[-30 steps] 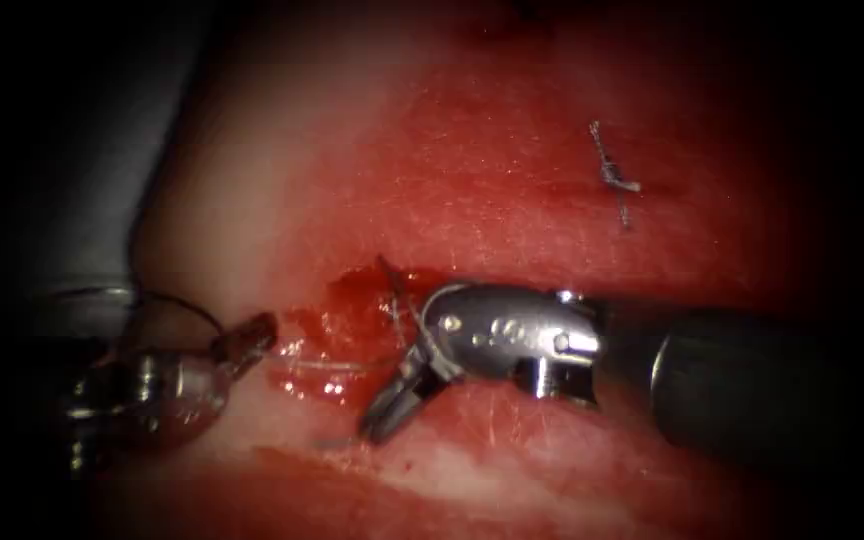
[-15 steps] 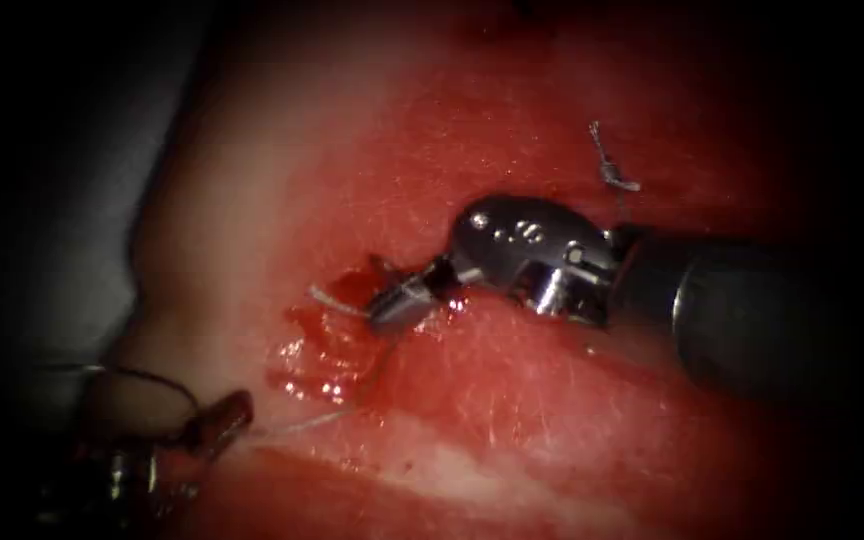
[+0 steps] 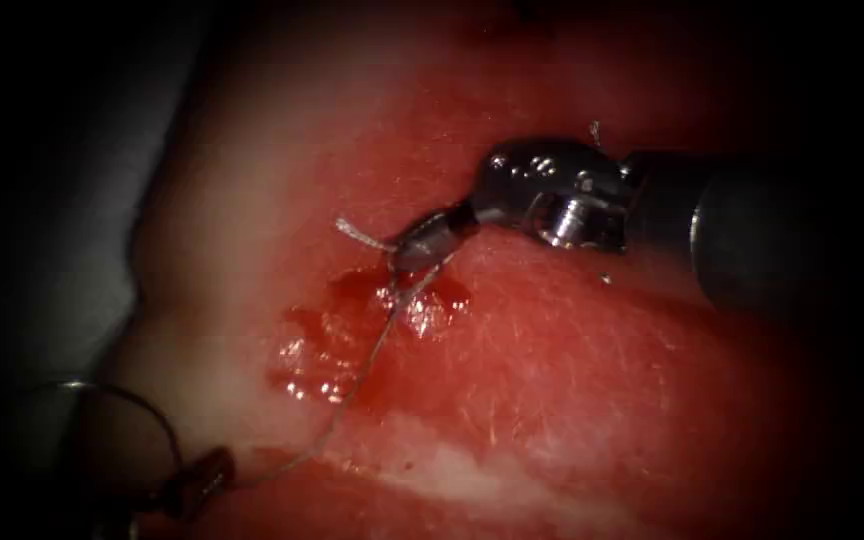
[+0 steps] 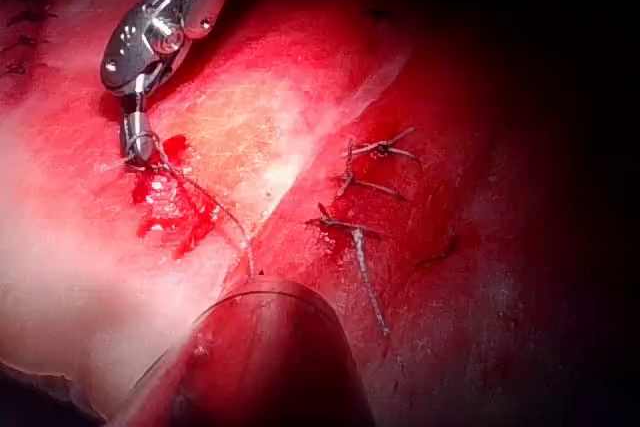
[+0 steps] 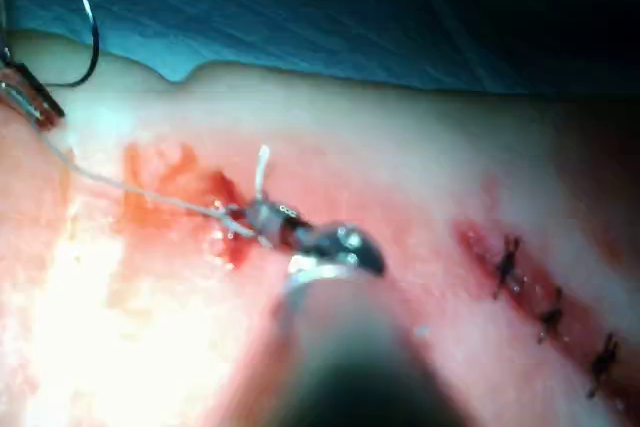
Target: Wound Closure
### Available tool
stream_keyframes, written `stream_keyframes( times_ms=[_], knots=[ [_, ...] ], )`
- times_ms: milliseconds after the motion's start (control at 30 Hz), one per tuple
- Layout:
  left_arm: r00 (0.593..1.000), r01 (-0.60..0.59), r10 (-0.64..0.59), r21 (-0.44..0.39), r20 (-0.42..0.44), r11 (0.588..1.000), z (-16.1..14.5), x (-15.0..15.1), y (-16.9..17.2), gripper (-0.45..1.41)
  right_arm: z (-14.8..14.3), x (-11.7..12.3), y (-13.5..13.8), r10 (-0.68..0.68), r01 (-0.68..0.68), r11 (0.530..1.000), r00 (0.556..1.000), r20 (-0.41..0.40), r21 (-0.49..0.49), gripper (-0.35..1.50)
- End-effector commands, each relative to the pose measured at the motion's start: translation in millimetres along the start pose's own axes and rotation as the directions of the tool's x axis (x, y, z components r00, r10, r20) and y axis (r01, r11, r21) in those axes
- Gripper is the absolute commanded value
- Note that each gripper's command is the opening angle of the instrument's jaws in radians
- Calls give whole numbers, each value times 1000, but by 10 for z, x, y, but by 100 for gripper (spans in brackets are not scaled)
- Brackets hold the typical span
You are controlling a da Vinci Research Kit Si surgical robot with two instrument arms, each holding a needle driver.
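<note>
My right tool (image 3: 409,254) comes in from the right, its jaws shut on the short tail of the thread, whose frayed free end (image 3: 352,231) sticks out to the left. It hovers just above the open cut (image 3: 352,320), wet with red fluid. The thread (image 3: 367,365) runs taut from those jaws across the cut to my left tool (image 3: 214,467) at the lower left. The left tool's jaws are shut on the curved needle (image 3: 127,400) near its thread end. The needle arcs free, outside the tissue (image 3: 572,400). The same needle (image 5: 92,27), thread (image 5: 140,192) and right tool (image 5: 258,215) show in the right wrist view.
Several finished stitches (image 4: 370,159) with cut thread ends lie along the closed stretch of the wound (image 5: 550,312). In the left wrist view the right tool (image 4: 138,150) holds the thread (image 4: 215,207). A blue drape (image 5: 350,17) borders the tissue.
The right tool rose up and to the right holding the thread tail. The left tool moved down and left with the needle. The thread between them has drawn taut across the cut.
</note>
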Motion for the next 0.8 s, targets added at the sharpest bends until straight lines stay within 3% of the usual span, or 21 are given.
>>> stream_keyframes(
  times_ms=[33, 233, 367, 500, 533, 633, 733, 800],
  knots=[
    [1000, -2, 2, -3, -2, 1000, 2, 3, 8, -45, 8, 1, 4, -4, 4, 1000, 1000, 23, -3, -35],
    [1000, -3, 3, -4, -3, 1000, -21, 1, 20, -45, 6, 3, 5, -11, 19, 997, 992, 122, -69, -35],
    [1000, -5, 5, -5, -6, 1000, -25, 1, 25, -45, 4, 5, 6, 66, -51, 988, 993, 101, -144, -35],
    [1000, -7, 7, -8, -7, 1000, -28, 2, 33, -45, -4, 11, 7, 224, -216, 909, 974, -20, -357, -35],
    [1000, -7, 7, -8, -7, 1000, -28, 2, 33, -45, -4, 11, 7, 224, -216, 909, 974, -20, -357, -35],
    [1000, -8, 8, -9, -9, 1000, -29, 3, 36, -45, -10, 16, 8, 314, -318, 830, 945, -86, -458, -35],
    [1000, -8, 8, -9, -8, 1000, -29, 4, 37, -45, -10, 19, 5, 393, -412, 765, 907, -148, -495, -35],
    [1000, -8, 8, -9, -8, 1000, -29, 3, 37, -45, -8, 18, 1, 452, -511, 708, 858, -244, -487, -35]
  ],
)
